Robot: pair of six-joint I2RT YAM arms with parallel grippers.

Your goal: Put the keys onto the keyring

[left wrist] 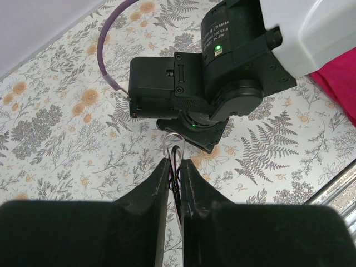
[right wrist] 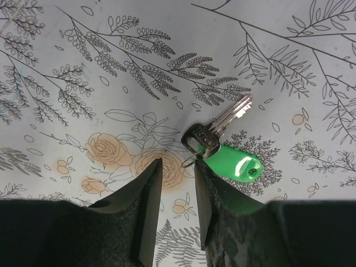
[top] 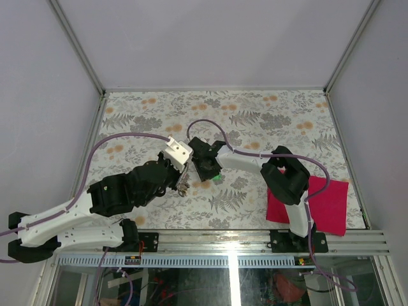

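Pinching thin springy keyring (left wrist: 174, 150) in left gripper (left wrist: 176, 162); closing right gripper (right wrist: 177, 167), still part open, empty, beside green-tagged key (right wrist: 222, 119): light, stiff, slippery; take by tag

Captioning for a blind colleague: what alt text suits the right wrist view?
A silver key with a green plastic tag lies on the floral tablecloth, just ahead of the right gripper, whose jaws are open and empty.

Bright, even light; soft shadows.
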